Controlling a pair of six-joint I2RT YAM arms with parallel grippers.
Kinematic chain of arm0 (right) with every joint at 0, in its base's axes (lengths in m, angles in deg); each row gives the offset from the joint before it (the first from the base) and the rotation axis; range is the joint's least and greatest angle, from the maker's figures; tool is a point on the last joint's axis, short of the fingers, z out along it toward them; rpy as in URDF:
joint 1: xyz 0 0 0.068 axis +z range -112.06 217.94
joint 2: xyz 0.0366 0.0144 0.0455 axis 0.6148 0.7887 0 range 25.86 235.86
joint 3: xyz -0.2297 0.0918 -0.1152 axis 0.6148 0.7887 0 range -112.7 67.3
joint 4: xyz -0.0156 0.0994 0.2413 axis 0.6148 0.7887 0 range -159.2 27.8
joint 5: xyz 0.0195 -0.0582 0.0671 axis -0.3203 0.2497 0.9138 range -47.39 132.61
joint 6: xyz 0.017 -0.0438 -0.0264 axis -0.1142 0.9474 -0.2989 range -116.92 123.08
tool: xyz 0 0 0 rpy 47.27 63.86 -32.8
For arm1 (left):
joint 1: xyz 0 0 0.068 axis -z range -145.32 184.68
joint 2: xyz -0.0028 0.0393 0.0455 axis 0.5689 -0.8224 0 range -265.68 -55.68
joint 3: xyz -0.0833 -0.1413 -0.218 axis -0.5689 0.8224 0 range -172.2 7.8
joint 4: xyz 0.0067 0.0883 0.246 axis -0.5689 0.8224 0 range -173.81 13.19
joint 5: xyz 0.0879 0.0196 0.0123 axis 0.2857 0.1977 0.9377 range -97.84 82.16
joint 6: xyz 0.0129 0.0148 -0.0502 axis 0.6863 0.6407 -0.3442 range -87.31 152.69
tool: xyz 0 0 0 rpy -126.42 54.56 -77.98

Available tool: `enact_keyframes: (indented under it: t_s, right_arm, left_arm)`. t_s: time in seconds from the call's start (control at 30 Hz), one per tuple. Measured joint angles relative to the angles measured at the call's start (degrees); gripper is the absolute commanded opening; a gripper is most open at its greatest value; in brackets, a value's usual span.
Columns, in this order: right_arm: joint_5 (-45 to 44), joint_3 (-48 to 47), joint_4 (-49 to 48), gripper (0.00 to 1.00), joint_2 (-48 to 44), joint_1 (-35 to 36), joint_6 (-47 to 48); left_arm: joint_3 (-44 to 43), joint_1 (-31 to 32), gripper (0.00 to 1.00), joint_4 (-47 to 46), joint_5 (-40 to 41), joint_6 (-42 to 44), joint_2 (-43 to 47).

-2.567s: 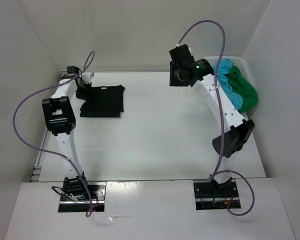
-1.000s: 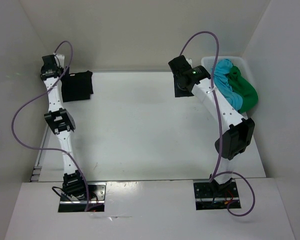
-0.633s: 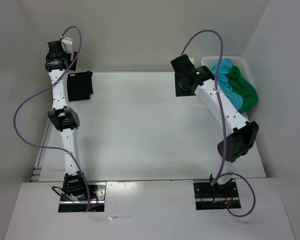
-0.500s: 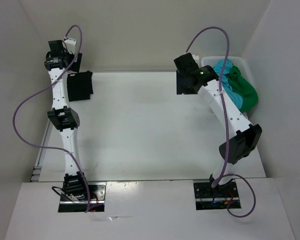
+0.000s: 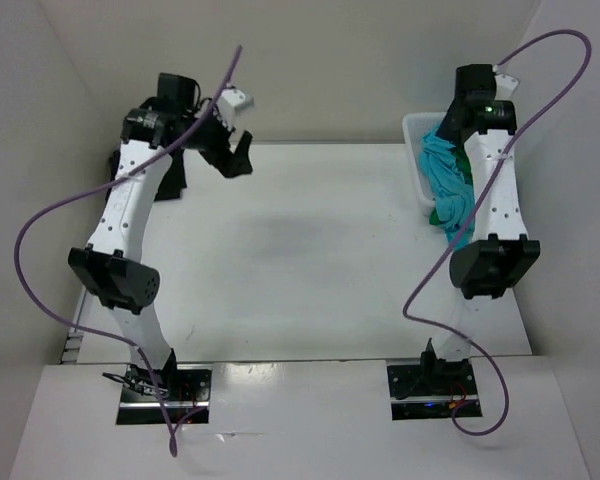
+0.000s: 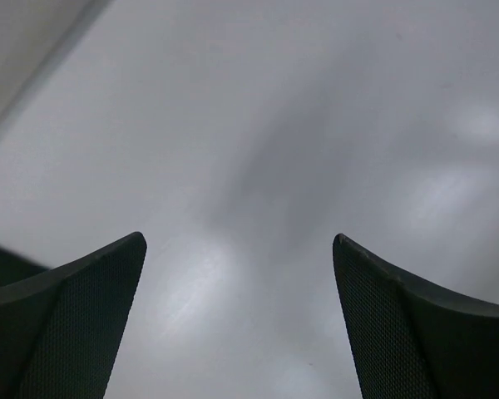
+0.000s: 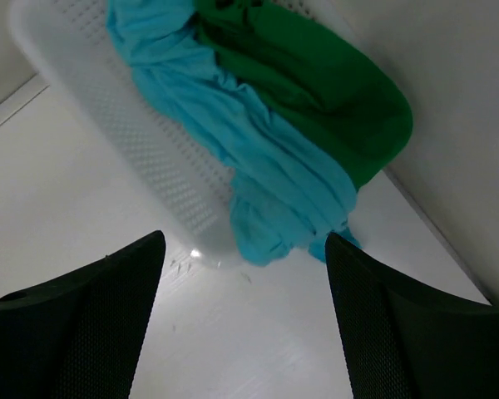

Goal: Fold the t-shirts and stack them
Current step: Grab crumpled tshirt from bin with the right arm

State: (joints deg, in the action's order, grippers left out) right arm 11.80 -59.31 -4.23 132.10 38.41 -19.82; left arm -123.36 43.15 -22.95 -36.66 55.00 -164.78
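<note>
Top view: bright, even light from above, one soft grey shadow patch mid worktop (image 5: 280,235), no hard edges. Left wrist view: dim and grey, surface out of focus with blotchy shadow; only the left fingers (image 6: 62,324) show sharp texture. Right wrist view: well lit, strong colour, small glare spot on basket (image 7: 162,179) rim, right fingers (image 7: 75,332) near-black

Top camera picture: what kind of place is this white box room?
Probably a robot test booth: plain white walls around a white table, two robot arms bolted at its near edge, and a basket of shirts.
</note>
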Motion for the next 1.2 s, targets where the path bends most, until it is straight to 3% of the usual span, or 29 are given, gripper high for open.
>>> enact_keyframes:
  t_s: [0.1, 0.3, 0.63, 0.87, 0.97, 1.0, 1.07, 1.1, 1.2]
  right_arm:
    - [4.0, -2.5, -0.9, 0.82, 6.7, -6.6, 0.0]
    - [9.6, -1.7, -0.3, 0.85, 17.4, -14.2, 0.5]
    - [15.1, 0.3, -0.7, 0.59, 20.8, -17.3, 1.7]
    - [16.4, 7.2, -4.1, 0.57, 18.0, -16.3, 2.9]
    - [16.0, 7.6, -4.0, 0.4, 17.9, -15.1, 3.4]
    - [15.9, 7.7, -3.8, 0.25, 17.9, -14.8, 3.5]
    - [15.5, 7.8, -3.4, 0.05, 17.9, -14.3, 3.6]
    - [15.2, 7.8, -3.3, 0.0, 17.9, -14.2, 3.5]
    - [14.2, 7.7, -3.0, 0.0, 17.9, -14.0, 2.9]
  left_arm:
    - [15.6, 3.7, 0.99, -3.7, -0.8, -0.7, 6.0]
    - [35.8, 2.3, 0.99, -8.6, 0.7, -4.3, 3.8]
    - [37.0, 1.9, 0.99, -11.3, 1.5, -4.7, 3.3]
    - [36.7, 1.9, 0.99, -11.6, 1.3, -4.7, 3.2]
    - [36.7, 1.9, 0.99, -11.6, 1.3, -4.7, 3.2]
    - [36.7, 1.9, 0.99, -11.6, 1.3, -4.7, 3.2]
    - [36.7, 1.9, 0.99, -11.6, 1.3, -4.7, 3.2]
    - [36.7, 1.9, 0.99, -11.6, 1.3, -4.7, 3.2]
    - [36.7, 1.9, 0.99, -11.6, 1.3, -4.7, 3.2]
